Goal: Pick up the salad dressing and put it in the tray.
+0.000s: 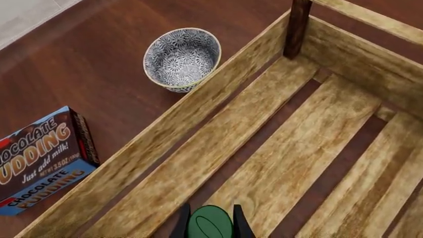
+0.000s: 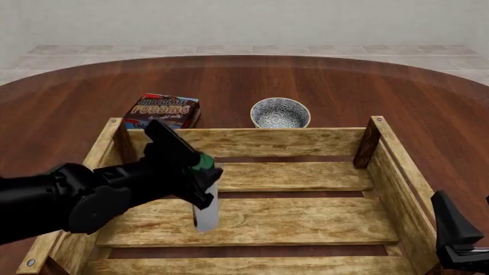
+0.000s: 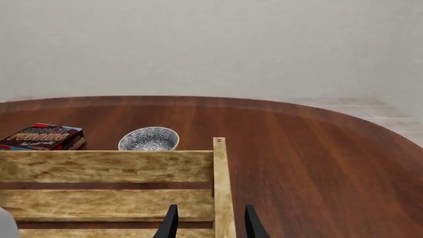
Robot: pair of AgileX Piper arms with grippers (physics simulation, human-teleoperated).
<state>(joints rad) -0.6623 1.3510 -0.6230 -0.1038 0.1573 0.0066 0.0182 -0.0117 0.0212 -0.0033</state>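
Note:
The salad dressing [image 2: 206, 207], a slim whitish bottle with a dark green cap [image 1: 210, 223], hangs roughly upright inside the tray [image 2: 267, 141], over its left half. My left gripper [image 2: 201, 171] is shut on the bottle at the cap. The bottle's lower end is close to a floor slat; I cannot tell whether it touches. The left wrist view looks down past the cap onto the tray's slatted floor [image 1: 297, 148]. My right gripper [image 3: 210, 225] is open and empty, low at the tray's right wall [image 3: 223, 188]. It shows at the front view's lower right [image 2: 463, 232].
A chocolate pudding box [image 2: 162, 112] and a small speckled bowl [image 2: 280, 113] stand on the brown table behind the tray's far wall. They also appear in the left wrist view, the box [image 1: 39, 158] and the bowl [image 1: 182, 58] just outside the tray wall.

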